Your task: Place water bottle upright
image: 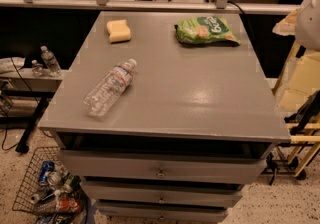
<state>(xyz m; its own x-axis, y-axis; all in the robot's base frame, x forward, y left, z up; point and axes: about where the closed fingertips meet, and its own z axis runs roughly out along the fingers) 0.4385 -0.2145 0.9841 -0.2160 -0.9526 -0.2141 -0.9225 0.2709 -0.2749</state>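
Camera view: water bottle (109, 88) flat on the worktop (200, 93), likely light, slick, crushable, so take its ribbed middle; end effector partly in sight at the right edge, grip open.

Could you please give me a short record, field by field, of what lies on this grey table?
surface: grey flat table top above drawers
water bottle: clear ribbed plastic bottle with white cap, lying on its side, near left, cap toward far right
sponge: yellow rectangular sponge, far left
snack bag: green crinkled bag, far right
gripper: open, partly in view at the right edge
task state: bottle not yet upright
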